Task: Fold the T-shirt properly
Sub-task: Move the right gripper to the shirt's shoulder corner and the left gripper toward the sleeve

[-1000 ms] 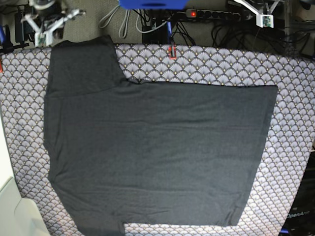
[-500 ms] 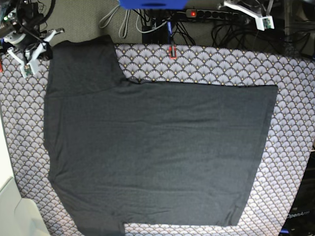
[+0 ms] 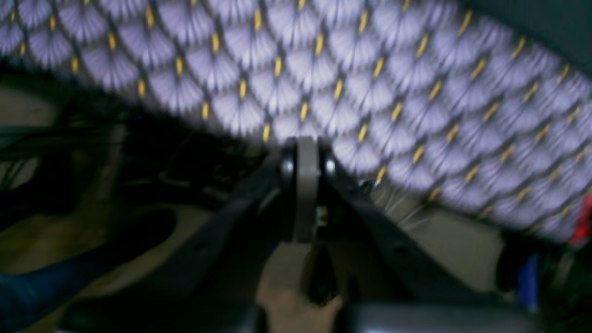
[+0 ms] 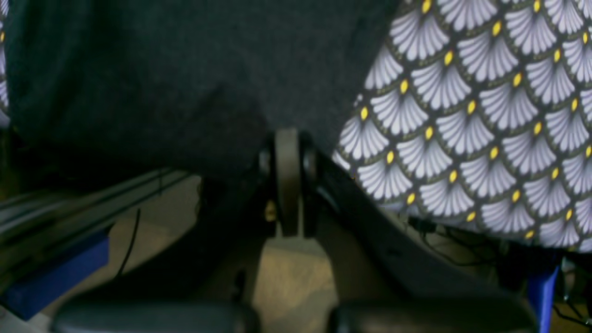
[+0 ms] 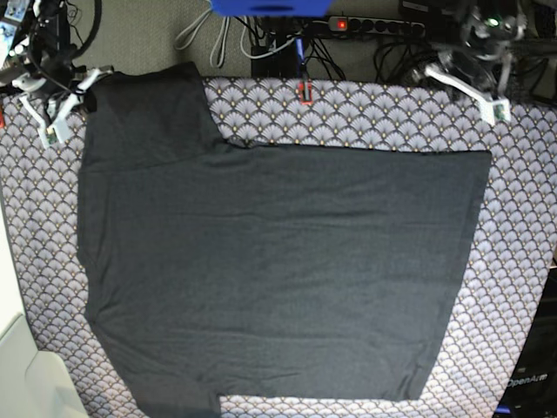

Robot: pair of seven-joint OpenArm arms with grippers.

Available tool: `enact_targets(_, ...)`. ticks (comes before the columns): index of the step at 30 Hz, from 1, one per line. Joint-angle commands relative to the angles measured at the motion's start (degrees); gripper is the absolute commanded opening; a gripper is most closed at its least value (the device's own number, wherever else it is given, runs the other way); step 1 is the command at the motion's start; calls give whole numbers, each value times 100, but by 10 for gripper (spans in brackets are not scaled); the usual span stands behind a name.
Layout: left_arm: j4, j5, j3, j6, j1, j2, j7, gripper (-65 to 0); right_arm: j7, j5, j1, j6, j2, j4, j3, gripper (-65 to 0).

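Note:
The dark grey T-shirt (image 5: 278, 270) lies flat on the scallop-print tablecloth (image 5: 522, 174), one sleeve (image 5: 152, 113) pointing to the far left corner. Its striped mark is not visible. My right gripper (image 5: 61, 96) hovers at the far left edge beside that sleeve. In the right wrist view it (image 4: 287, 138) is shut and empty, with the shirt's edge (image 4: 162, 83) just ahead. My left gripper (image 5: 470, 74) is at the far right edge, off the shirt. In the left wrist view it (image 3: 305, 148) is shut over bare tablecloth (image 3: 416, 101).
Behind the table are a power strip (image 5: 374, 24), loose cables (image 5: 209, 39) and a blue object (image 5: 270, 7). A small red item (image 5: 304, 90) sits at the far edge. A white object (image 5: 26, 374) is at the near left, a dark box (image 5: 533, 366) at the near right.
The right-wrist arm swung out to the left, then came in beside the sleeve corner. The left-wrist arm came down from the far right to the table's far edge. The shirt has not moved.

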Motion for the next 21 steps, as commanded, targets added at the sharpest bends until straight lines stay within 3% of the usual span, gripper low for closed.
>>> enact_targets(1, 104, -238, -88, -1, 11, -144, -79, -628, 66, 66, -28, -2, 72, 86, 27, -615)
enact_targets(5, 95, -1178, -308, -1, -16, -417, -44, -489, 66, 66, -28, -2, 63, 77, 36, -540)
enact_targets(7, 77, -1416, -448, -1, -77, -434, 141, -392, 66, 66, -28, -2, 63, 77, 27, -504)
enact_targets(9, 60, -1495, -624, -1, -244, -408, 281, -334, 66, 66, -28, -2, 63, 77, 27, -471)
enact_targets(16, 51, -1539, -888, -1, -420, -417, 633, -328, 83, 66, -28, -2, 63, 42, 27, -394)
enact_targets(21, 51, -1548, -1028, -1, -367, -417, 633, -328, 110, 66, 271, 16, 80, -644, 53, -386)
